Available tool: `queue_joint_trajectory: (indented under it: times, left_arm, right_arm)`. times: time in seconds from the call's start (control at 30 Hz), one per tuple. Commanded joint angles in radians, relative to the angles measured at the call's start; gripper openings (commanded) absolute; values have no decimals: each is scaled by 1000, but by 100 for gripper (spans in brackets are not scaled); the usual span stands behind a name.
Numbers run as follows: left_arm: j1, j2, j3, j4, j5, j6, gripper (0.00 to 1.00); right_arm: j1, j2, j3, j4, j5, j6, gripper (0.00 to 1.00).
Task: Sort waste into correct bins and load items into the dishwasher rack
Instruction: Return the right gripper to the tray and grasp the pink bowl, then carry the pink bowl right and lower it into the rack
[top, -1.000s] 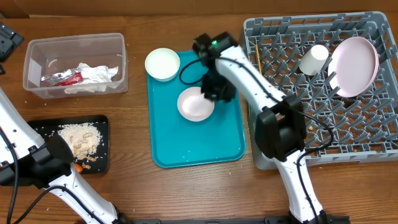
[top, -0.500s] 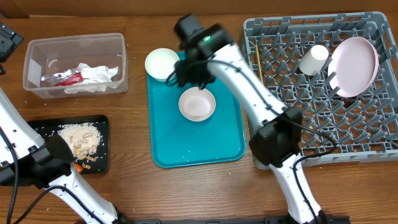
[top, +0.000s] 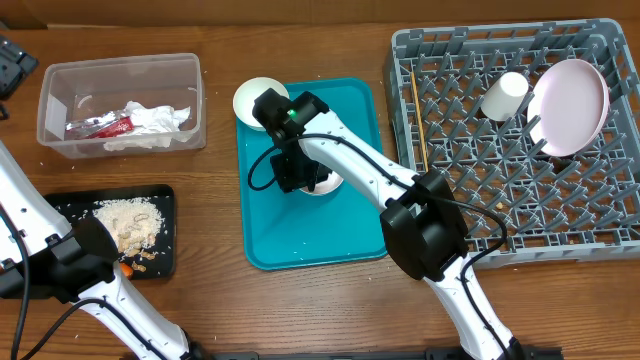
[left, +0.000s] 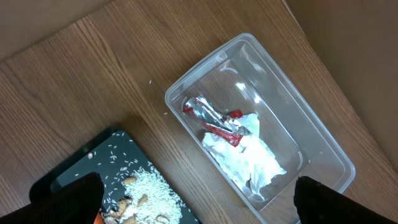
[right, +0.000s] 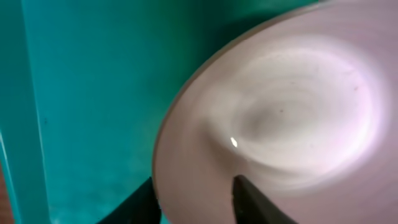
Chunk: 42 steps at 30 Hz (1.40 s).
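My right gripper (top: 291, 170) is low over the teal tray, at the left rim of a small white bowl (top: 328, 181). In the right wrist view its open fingers (right: 194, 202) straddle the rim of the bowl (right: 298, 112), one outside and one inside. The second small bowl (top: 258, 100) sits at the tray's top left corner. The plate (top: 568, 105), cup (top: 505, 95) and chopstick (top: 417, 120) are in the grey rack (top: 520, 215). My left gripper (left: 199, 208) is open and empty, high above the clear tub (left: 311, 124) and black tray (left: 74, 177). No fork is in view.
The clear tub (top: 60, 100) holds the white napkin (top: 150, 122) and red wrapper (top: 100, 127). The black tray (top: 70, 205) holds beige food bits (top: 125, 225), with a bit of orange carrot (top: 126, 268) at its near edge. The teal tray (top: 310, 235) lies between the bins and the rack.
My right gripper swung from the bowl's right side, across the tray's top left, down to the bowl's left rim. The bowl has barely moved. The left arm has not moved.
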Motion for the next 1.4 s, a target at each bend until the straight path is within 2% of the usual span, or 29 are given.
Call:
queue_joint_trajectory:
  times: [0.0, 0.13, 0.27, 0.3, 0.53, 0.6, 0.7, 1.13, 1.37]
  left_arm:
    - [-7, 8, 2, 1, -8, -14, 100]
    - [-7, 8, 2, 2, -8, -14, 100]
    - [-7, 8, 2, 2, -8, -14, 100]
    - [-7, 8, 2, 2, -8, -14, 100]
    - [-7, 8, 2, 2, -8, -14, 100]
    - [-7, 8, 2, 2, -8, -14, 100]
    - [-7, 8, 2, 1, -8, -14, 100]
    - [-7, 8, 2, 2, -8, -14, 100]
    - [-7, 8, 2, 2, -8, -14, 100]
  right_arm:
    - [-3, -29, -1, 14, 23, 4, 33]
    - [-3, -29, 0, 9, 23, 28, 22]
    - [-5, -31, 41, -27, 7, 60, 5]
    - [-8, -33, 74, -42, 0, 60, 4]
    - [-62, -53, 370, -158, -7, 120, 4]
    - [-140, -74, 533, -246, -8, 183, 4]
    - [-235, -93, 629, -352, -10, 263, 4]
    - [-685, -241, 638, -356, -380, 260, 4]
    - [-856, -353, 638, -356, -416, 285, 4]
